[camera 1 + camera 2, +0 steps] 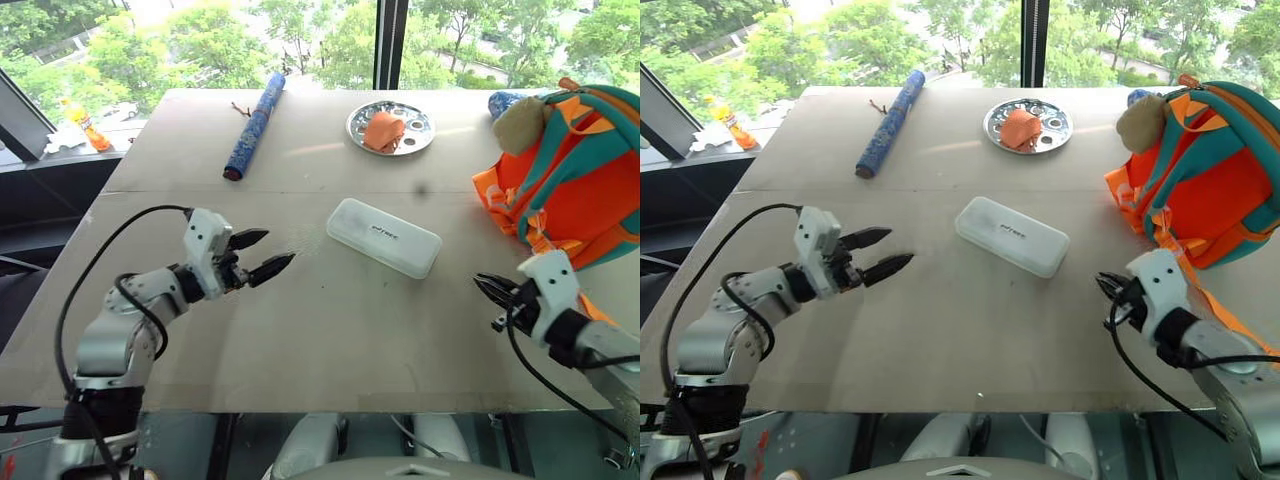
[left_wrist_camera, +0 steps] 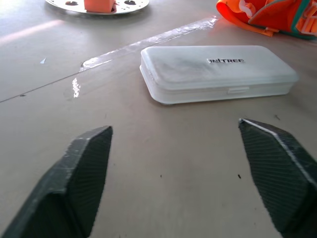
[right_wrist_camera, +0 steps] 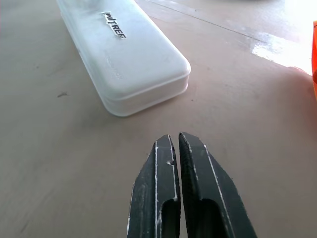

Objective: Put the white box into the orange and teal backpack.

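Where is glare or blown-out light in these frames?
Left wrist view: a bright streak of reflected light lies on the table behind the white box. Right wrist view: a washed-out patch glares on the table's far side. Left eye view: faint sheen beside the silver plate.

A wide grey-beige table point(image 1: 330, 330) carries everything. The white box point(image 1: 384, 236) lies flat near its middle, set at a slant, dark lettering up. The backpack point(image 1: 572, 170) (orange and teal, a beige plush charm at its top) sits at the right edge. Toward the far side rest a blue patterned rolled tube point(image 1: 254, 125) and a round silver plate point(image 1: 391, 127) bearing an orange lump.
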### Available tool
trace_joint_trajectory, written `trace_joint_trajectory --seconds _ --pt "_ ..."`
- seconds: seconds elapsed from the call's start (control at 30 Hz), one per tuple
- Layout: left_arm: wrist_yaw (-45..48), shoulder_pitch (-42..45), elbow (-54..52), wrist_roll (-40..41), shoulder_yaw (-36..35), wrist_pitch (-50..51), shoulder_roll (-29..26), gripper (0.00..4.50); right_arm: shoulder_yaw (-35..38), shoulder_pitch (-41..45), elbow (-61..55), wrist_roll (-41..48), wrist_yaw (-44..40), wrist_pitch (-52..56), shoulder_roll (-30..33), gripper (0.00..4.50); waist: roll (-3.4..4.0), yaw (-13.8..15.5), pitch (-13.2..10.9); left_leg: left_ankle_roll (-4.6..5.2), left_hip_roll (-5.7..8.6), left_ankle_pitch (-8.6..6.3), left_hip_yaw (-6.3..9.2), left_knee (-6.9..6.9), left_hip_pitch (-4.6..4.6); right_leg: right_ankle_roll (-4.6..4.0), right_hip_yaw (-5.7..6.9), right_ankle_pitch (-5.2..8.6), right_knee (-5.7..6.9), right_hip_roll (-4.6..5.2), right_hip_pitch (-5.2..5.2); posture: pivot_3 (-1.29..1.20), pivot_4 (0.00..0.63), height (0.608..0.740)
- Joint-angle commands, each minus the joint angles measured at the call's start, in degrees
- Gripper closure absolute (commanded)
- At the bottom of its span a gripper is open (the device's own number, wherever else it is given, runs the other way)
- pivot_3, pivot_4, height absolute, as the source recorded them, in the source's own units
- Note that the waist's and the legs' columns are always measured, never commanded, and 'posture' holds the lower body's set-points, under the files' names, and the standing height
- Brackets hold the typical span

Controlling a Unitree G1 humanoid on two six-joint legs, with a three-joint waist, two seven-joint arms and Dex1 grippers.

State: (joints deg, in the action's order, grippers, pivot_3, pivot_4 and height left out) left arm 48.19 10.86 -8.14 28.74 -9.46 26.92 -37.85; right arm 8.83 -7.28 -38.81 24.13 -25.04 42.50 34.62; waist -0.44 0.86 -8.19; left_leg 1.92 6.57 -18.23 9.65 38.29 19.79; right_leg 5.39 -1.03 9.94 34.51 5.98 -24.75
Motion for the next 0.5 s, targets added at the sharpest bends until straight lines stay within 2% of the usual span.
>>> trace_joint_trajectory --seconds 0.03,0.1,0.13,0.17,0.2,0.23,0.3,0.5 --pt "-2.9 4.1 0.8 -2.3 2.6 1.6 1.1 2.01 -5.9 5.3 2.4 -4.6 3.9 1.5 -1.3 4.50 -0.01 0.0 0.0 0.00 0.00 0.00 0.00 -0.01 0.01 0.00 0.00 0.00 0.00 0.00 -0.02 0.00 0.150 0.731" --pt "-5.8 7.6 2.5 -3.5 4.4 3.9 2.9 2.82 -9.5 8.7 4.8 -6.8 5.5 2.3 -2.5 4.50 -0.01 0.0 0.0 0.00 0.01 0.00 -0.01 0.03 0.00 0.00 0.00 -0.01 0.01 0.00 0.01 0.00 0.150 0.731" --pt "-8.2 11.4 4.7 -5.2 6.3 5.0 4.8 2.99 -11.0 10.8 6.2 -7.7 6.9 3.7 -3.9 4.50 -0.02 0.1 0.0 0.00 0.02 0.00 -0.01 0.04 0.01 0.00 0.00 -0.01 0.01 0.00 0.00 0.00 0.150 0.731" --pt "-10.2 14.8 6.5 -6.1 7.5 6.4 6.6 3.56 -12.1 12.6 7.4 -8.9 8.4 4.5 -5.2 4.50 -0.05 0.3 0.0 0.00 0.02 0.01 0.01 0.03 0.00 -0.01 0.01 -0.01 0.02 0.00 0.01 0.00 0.150 0.731" --pt "-12.8 18.0 8.8 -7.2 8.5 8.3 8.6 3.83 -12.6 14.4 8.3 -9.7 10.2 5.7 -6.7 4.50 -0.06 0.5 0.0 -0.02 0.04 0.02 0.08 0.08 0.03 -0.01 0.07 -0.01 0.03 0.00 0.02 0.00 0.150 0.731" --pt "-15.0 20.8 11.5 -8.4 9.2 9.6 10.3 4.40 -13.1 15.8 9.0 -10.2 11.1 6.7 -7.9 4.50 -0.07 0.4 0.0 -0.04 0.10 0.04 0.15 0.13 0.08 -0.01 0.11 -0.02 0.06 0.02 0.01 0.00 0.150 0.731" --pt "-16.5 24.2 16.3 -10.8 10.6 10.1 11.8 4.40 -14.2 17.9 10.3 -11.5 12.2 7.8 -8.9 4.50 -0.08 0.1 0.0 -0.04 0.11 0.04 0.12 0.11 0.08 -0.01 0.07 -0.02 0.06 0.05 -0.01 0.00 0.150 0.731" --pt "-17.9 33.4 33.5 -20.4 16.5 0.7 14.8 4.40 -17.7 23.4 14.5 -15.7 12.7 10.7 -8.6 4.50 -0.08 -0.8 0.0 -0.04 0.19 0.03 0.10 0.01 0.19 -0.01 0.02 -0.02 0.05 0.03 -0.31 0.00 0.150 0.731"
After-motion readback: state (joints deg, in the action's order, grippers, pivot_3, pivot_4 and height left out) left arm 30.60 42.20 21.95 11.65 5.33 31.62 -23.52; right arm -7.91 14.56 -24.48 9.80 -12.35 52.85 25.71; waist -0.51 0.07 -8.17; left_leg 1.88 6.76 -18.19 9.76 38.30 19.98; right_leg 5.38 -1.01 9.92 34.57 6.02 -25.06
